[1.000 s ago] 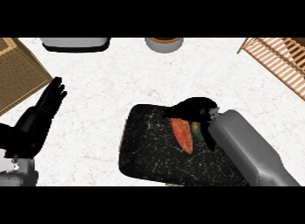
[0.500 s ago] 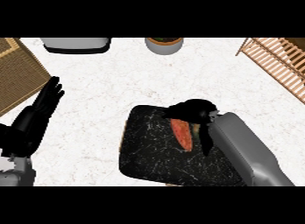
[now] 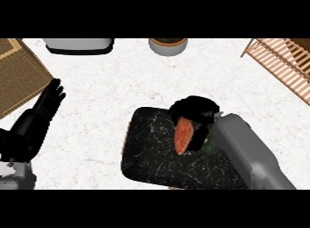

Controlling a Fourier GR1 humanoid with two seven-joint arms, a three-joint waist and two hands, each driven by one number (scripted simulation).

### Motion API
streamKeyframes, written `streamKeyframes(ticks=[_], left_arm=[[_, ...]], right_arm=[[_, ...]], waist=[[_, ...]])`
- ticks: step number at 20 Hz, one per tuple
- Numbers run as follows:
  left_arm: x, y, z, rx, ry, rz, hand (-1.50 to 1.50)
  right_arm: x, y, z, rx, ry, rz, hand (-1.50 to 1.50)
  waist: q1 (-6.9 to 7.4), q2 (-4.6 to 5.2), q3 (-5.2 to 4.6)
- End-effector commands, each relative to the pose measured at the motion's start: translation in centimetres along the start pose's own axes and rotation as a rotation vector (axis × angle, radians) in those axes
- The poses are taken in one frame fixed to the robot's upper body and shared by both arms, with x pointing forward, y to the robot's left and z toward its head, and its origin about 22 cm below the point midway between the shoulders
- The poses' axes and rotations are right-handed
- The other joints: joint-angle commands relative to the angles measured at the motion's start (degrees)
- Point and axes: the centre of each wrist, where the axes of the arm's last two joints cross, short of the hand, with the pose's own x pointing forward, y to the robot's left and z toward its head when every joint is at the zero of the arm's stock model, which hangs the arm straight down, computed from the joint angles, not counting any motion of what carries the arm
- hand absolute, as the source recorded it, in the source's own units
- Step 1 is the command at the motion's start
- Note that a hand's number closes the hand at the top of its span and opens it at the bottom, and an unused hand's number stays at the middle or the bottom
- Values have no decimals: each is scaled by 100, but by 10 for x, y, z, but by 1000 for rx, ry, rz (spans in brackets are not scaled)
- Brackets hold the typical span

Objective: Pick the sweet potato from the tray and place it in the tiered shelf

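White marbled counter (image 3: pixel 138 80) seen from above. Far left, a woven basket (image 3: pixel 10 75). The left hand (image 3: pixel 36 122) rests flat with straight fingers, out of the way. Centre, the black tray (image 3: pixel 151 156) carries the sweet potato (image 3: pixel 182 135). The right hand (image 3: pixel 196 111) curls over its far end, apparently closing for the pick. Far right stands the tiered shelf (image 3: pixel 289 67), the destination.
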Motion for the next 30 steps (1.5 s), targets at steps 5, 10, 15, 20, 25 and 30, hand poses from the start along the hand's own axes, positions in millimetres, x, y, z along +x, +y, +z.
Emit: streamKeyframes(ticks=[5, 10, 15, 20, 25, 30], left_arm=[[11, 6, -11, 18, 11, 4, 0], [0, 10, -1, 55, 18, -11, 0], [-2, 10, 1, 55, 28, -5, 0], [-1, 3, -1, 13, 20, -9, 0], [2, -7, -5, -59, -5, -8, 0], [6, -5, -12, -49, -31, -13, 0]], right_arm=[[-12, -23, 23, -216, -54, -62, 150], [-65, -21, 66, -481, 801, -331, 150], [-75, -65, 87, -850, 1186, -471, 150], [-63, -135, 89, -1202, 1466, -427, 150], [-48, -191, 86, -1412, 1719, -344, 150], [-31, -230, 75, -1492, 1905, -231, 150]], waist=[[-105, 114, 27], [-463, 106, 6], [-413, 53, -9], [24, 155, -48], [295, 230, -38], [376, 280, -6]])
